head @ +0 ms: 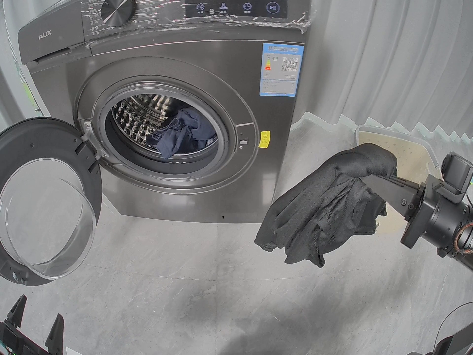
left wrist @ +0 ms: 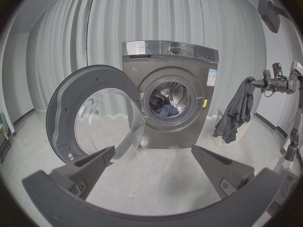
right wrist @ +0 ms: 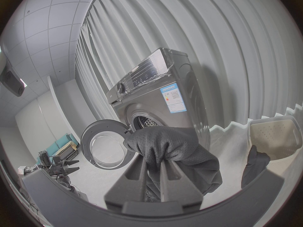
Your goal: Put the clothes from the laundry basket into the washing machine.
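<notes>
A grey front-loading washing machine (head: 197, 65) stands with its round door (head: 44, 208) swung open to the left. A dark blue garment (head: 185, 131) lies inside the drum. My right gripper (head: 367, 176) is shut on a black garment (head: 325, 208), which hangs in the air to the right of the machine, in front of the cream laundry basket (head: 419, 159). The same black garment (right wrist: 170, 142) drapes over the fingers in the right wrist view. My left gripper (head: 35, 321) stands open low at the near left, with nothing between its fingers (left wrist: 104, 156).
Pale curtains (head: 394, 40) hang behind the machine and the basket. The open door (left wrist: 94, 114) juts out over the grey tiled floor (head: 197, 282) on the left. Bare floor lies in front of the drum opening.
</notes>
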`<state>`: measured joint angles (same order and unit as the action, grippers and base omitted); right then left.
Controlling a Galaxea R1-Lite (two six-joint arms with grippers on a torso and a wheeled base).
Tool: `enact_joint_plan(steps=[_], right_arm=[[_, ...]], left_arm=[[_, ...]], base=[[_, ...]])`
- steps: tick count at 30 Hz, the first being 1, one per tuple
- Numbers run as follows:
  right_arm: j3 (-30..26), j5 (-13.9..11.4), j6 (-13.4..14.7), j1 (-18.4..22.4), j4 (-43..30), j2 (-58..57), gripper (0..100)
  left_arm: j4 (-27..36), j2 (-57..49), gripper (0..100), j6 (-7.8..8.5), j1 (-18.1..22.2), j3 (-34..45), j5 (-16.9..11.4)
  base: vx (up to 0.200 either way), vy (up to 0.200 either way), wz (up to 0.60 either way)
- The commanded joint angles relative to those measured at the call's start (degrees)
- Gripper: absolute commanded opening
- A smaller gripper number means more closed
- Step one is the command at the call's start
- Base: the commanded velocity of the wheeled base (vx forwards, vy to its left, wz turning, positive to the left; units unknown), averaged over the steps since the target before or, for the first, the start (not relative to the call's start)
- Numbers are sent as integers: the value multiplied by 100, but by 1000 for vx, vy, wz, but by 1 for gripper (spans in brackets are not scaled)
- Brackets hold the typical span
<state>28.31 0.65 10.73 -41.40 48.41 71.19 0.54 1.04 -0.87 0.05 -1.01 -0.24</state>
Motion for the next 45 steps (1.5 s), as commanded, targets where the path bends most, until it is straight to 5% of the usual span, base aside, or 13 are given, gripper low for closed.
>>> enact_joint_plan(steps=[1, 20, 45], right_arm=[[-9, -3, -1, 0, 2, 9, 0], [-9, -3, 17, 35, 2, 17, 0], [52, 6, 35, 62, 2, 17, 0]], left_arm=[[-1, -68, 100, -1, 4, 92, -2], [-1, -68, 100, -10, 4, 92, -2], [-1, -68, 100, 25, 4, 92, -2]], base=[[0, 0, 0], [-95, 0, 0], [0, 168, 0]])
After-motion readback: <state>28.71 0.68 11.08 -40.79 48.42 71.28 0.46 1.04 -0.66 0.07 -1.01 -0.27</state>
